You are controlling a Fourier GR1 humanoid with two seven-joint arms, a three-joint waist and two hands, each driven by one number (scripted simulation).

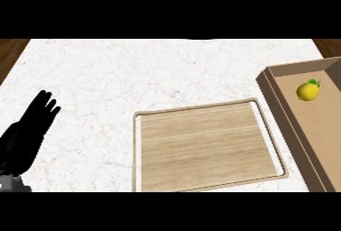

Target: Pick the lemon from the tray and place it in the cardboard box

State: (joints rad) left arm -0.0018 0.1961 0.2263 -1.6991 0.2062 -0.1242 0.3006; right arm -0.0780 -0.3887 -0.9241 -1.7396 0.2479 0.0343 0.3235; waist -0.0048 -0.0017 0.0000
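A yellow lemon [307,90] with a small green leaf lies inside the cardboard box [286,106] at the right edge of the head view. The wooden tray [206,146] sits in the middle of the counter with nothing on it. My left hand [30,128] rests at the lower left, fingers straight and pointing up, open and holding nothing. It is far from both the tray and the box. My right hand does not show.
The white marble counter [133,72] stretches across the view. Dark wood shows at the top left and top right corners beyond the counter's edges.
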